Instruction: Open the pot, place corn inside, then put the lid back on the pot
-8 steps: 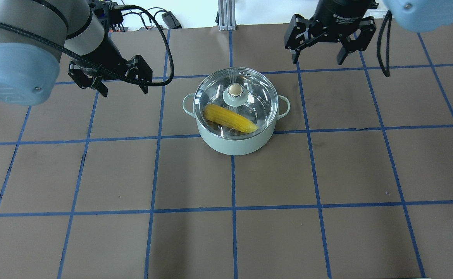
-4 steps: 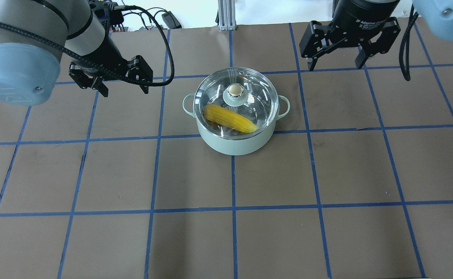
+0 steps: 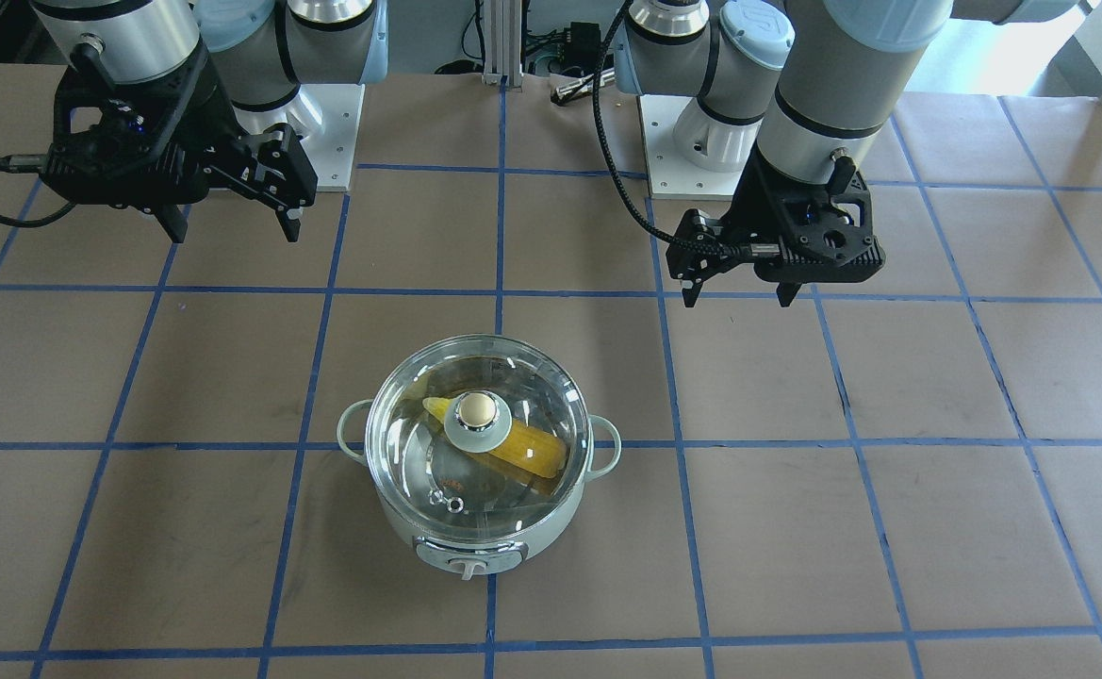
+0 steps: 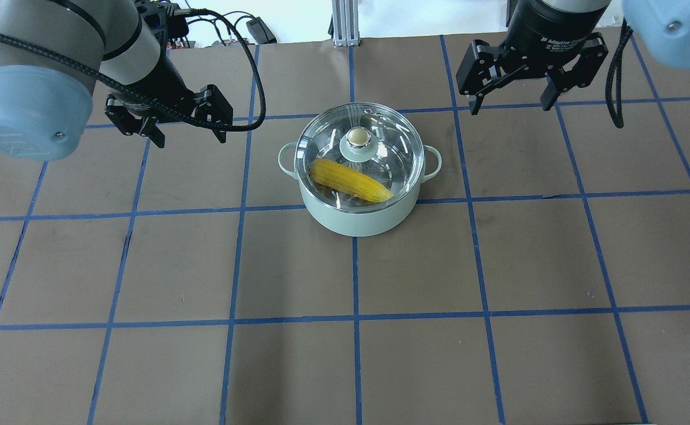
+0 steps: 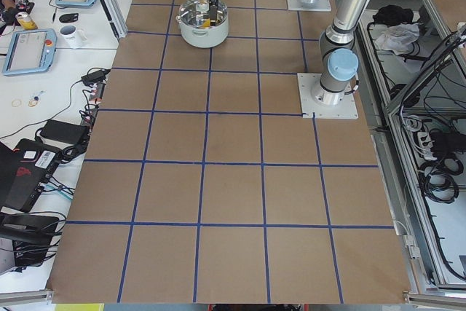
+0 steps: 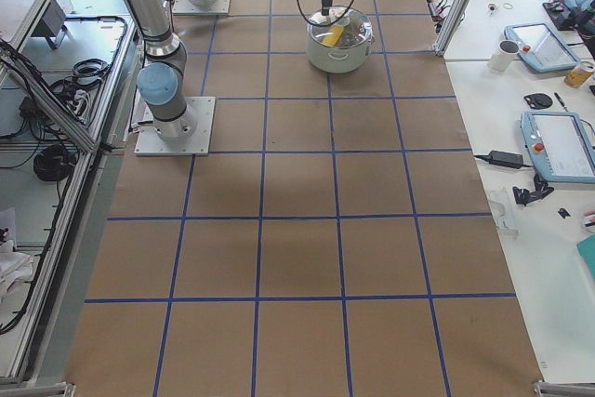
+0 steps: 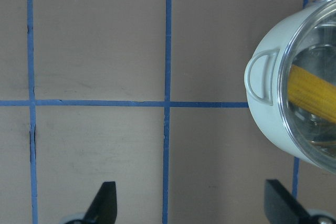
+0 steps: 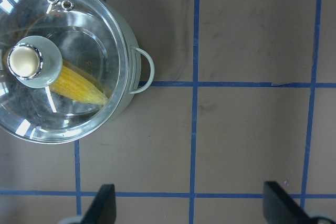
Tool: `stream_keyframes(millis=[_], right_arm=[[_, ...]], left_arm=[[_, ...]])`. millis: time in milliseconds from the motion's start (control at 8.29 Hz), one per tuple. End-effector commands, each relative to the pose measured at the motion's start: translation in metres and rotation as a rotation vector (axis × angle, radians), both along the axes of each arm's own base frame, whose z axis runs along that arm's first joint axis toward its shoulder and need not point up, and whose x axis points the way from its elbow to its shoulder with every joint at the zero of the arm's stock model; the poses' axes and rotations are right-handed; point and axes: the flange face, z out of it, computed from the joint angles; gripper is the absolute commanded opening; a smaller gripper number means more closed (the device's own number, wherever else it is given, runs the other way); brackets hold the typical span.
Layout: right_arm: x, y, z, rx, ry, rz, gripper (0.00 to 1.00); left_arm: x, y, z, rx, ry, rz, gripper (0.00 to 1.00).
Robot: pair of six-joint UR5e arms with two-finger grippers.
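Mint-green and round, the electric pot (image 4: pixel 353 221) stands near the middle of the brown paper-covered table (image 4: pixel 498 354), straddling one of the blue tape lines (image 4: pixel 232 265) of the grid. Its clear domed glass lid (image 4: pixel 392 141) sits level on the rim, with the cream ball knob (image 4: pixel 358 137) upright at the centre, so the pot is closed. Through the glass the yellow ear of corn (image 4: pixel 350 180) shows plainly. It lies inside on the steel floor, slanted across the bowl beneath the knob, probably because it is nearly as long as the pot is wide and settles best along a diagonal. The front control knob (image 3: pixel 468 567) faces away from the robot (toward the operators' side).

Neither arm touches anything. The left gripper (image 4: pixel 190 139) hangs above the table well to the pot's left, its two black fingers spread wide with nothing between them. Its wrist camera catches a loop side handle (image 7: pixel 248 85), the edge of the lid and part of the corn through the glass. The right gripper (image 4: pixel 510 107) hovers off to the pot's right, likewise fully parted and empty, well apart from the lid.

Judging by this, every step of the task looks done: corn in, lid seated. Parted fingers held clear of the pot make sense here, since any contact could only nudge the lid off its seat.
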Motion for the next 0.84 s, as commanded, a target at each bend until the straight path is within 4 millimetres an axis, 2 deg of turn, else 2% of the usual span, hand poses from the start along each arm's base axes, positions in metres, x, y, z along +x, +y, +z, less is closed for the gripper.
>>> stream_keyframes(millis=[0, 723], right_arm=[[-0.0012, -0.0010, -0.0009, -0.001, -0.003, 0.002, 1.00], [-0.0001, -0.0013, -0.0012, -0.004, -0.014, 0.002, 1.00]], left_arm=[[0.0000, -0.0009, -0.0019, 0.005, 0.000, 0.010, 1.00], [0.0000, -0.0015, -0.0025, 0.005, 0.000, 0.011, 1.00]])
